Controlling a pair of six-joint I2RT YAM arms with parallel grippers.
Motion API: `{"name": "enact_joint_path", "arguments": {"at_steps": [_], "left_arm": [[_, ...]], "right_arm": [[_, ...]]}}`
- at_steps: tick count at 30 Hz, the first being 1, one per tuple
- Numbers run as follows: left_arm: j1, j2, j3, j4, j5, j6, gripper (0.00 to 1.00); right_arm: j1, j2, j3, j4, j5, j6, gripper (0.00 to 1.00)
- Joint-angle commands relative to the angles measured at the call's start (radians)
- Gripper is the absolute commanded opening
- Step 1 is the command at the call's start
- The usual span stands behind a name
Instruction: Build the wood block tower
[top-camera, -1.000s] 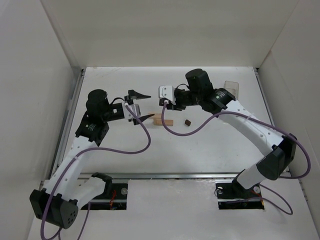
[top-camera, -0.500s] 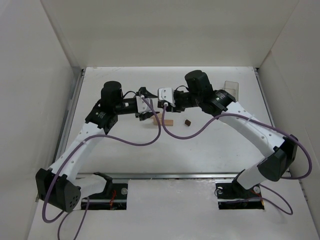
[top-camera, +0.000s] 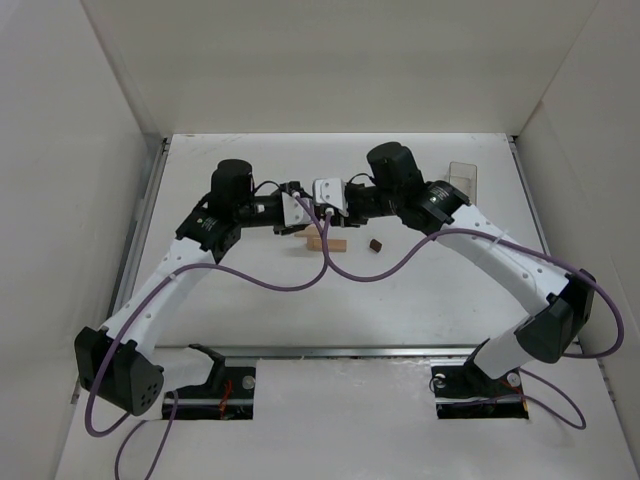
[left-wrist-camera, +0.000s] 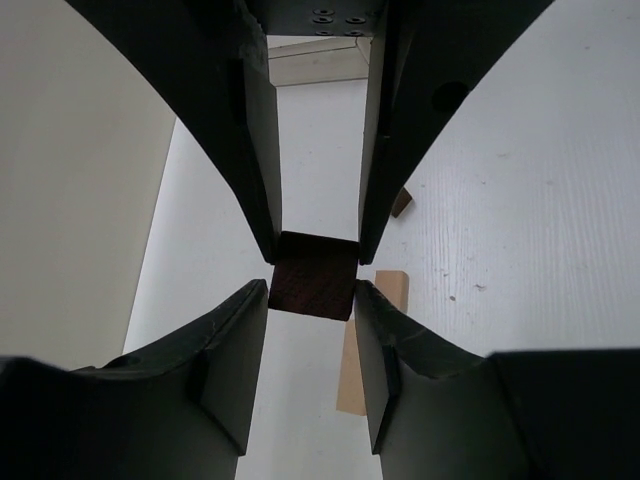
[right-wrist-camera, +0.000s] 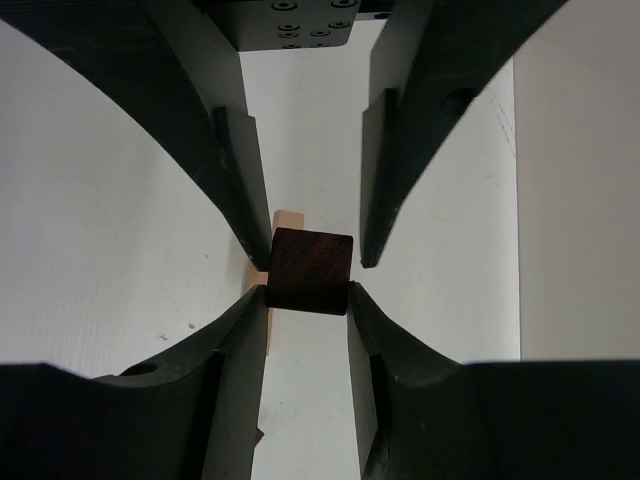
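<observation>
Over white table (top-camera: 420, 290), dark block (right-wrist-camera: 310, 270) clamped in right hand (right-wrist-camera: 306, 290); left hand (left-wrist-camera: 312, 287) flanks same block, grip cannot tell.

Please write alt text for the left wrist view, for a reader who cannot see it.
A dark block sits between two facing pairs of black fingers, above a white table. A tan bar lies below.

Matt black plastic formed the fingers (left-wrist-camera: 240, 150) of the left gripper (left-wrist-camera: 315, 260) and right gripper (right-wrist-camera: 311, 263). The dark reddish-brown block (left-wrist-camera: 313, 290) between the two grippers was dull, fine-grained wood. The tan bar (left-wrist-camera: 352, 378) was pale smooth wood; the table (left-wrist-camera: 520, 200) white, matt, faintly streaked.
</observation>
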Motion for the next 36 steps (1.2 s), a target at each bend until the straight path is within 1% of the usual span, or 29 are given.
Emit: {"name": "enact_joint_path", "arguments": {"at_steps": [1, 3, 10, 11, 12, 15, 16, 18, 20, 21, 22, 24, 25, 26, 27, 30, 34, 36], "left_arm": [[-0.005, 0.004, 0.044, -0.026, 0.006, 0.046, 0.36], [-0.005, 0.004, 0.044, -0.036, 0.006, 0.046, 0.32], [-0.005, 0.004, 0.044, -0.036, 0.006, 0.046, 0.32], [-0.005, 0.004, 0.044, -0.036, 0.006, 0.055, 0.29], [-0.005, 0.004, 0.044, -0.036, 0.006, 0.055, 0.2], [-0.005, 0.004, 0.044, -0.036, 0.015, 0.055, 0.06], [-0.005, 0.004, 0.044, -0.036, 0.015, 0.055, 0.0], [-0.005, 0.004, 0.044, -0.036, 0.025, 0.046, 0.0], [-0.005, -0.007, 0.035, -0.017, 0.035, 0.037, 0.0], [-0.005, -0.017, 0.021, -0.007, 0.035, 0.017, 0.0], [-0.005, -0.031, 0.012, 0.007, 0.035, -0.001, 0.0], [-0.005, -0.045, -0.007, 0.053, 0.045, -0.064, 0.0], [-0.005, -0.056, -0.021, 0.065, 0.055, -0.084, 0.0], [0.005, -0.056, -0.021, 0.079, 0.07, -0.104, 0.0], [0.006, -0.056, -0.031, 0.108, 0.079, -0.156, 0.0], [0.031, -0.065, -0.041, 0.13, 0.102, -0.218, 0.0], [0.032, -0.091, -0.08, 0.141, 0.102, -0.218, 0.0], [0.032, -0.117, -0.099, 0.159, 0.102, -0.241, 0.0]], "right_arm": [[0.009, -0.025, 0.018, 0.03, -0.016, 0.005, 0.0], [0.009, -0.025, 0.018, 0.03, -0.006, 0.005, 0.0], [0.018, -0.025, 0.018, 0.021, -0.016, -0.004, 0.0], [0.018, -0.025, 0.018, 0.021, -0.016, -0.004, 0.0], [0.018, -0.016, 0.018, 0.021, -0.026, -0.004, 0.0], [0.018, -0.016, 0.018, 0.021, -0.038, -0.004, 0.0], [0.018, -0.016, 0.018, 0.021, -0.039, -0.004, 0.03], [0.018, -0.016, 0.008, 0.034, -0.039, -0.004, 0.13], [0.018, -0.016, 0.008, 0.034, -0.039, -0.004, 0.19], [0.018, -0.016, 0.008, 0.034, -0.039, -0.004, 0.25], [0.018, -0.016, 0.008, 0.034, -0.028, 0.005, 0.36], [0.018, -0.016, -0.001, 0.034, -0.017, 0.005, 0.48], [0.018, -0.016, -0.001, 0.034, 0.006, 0.005, 0.78], [0.018, -0.016, -0.001, 0.034, 0.015, 0.005, 0.91], [0.018, -0.025, -0.01, 0.034, 0.026, 0.005, 1.0], [0.006, -0.037, -0.019, 0.054, 0.038, 0.025, 1.0], [-0.015, -0.085, -0.077, 0.116, 0.061, 0.073, 1.0], [-0.028, -0.135, -0.117, 0.158, 0.107, 0.114, 1.0]]}}
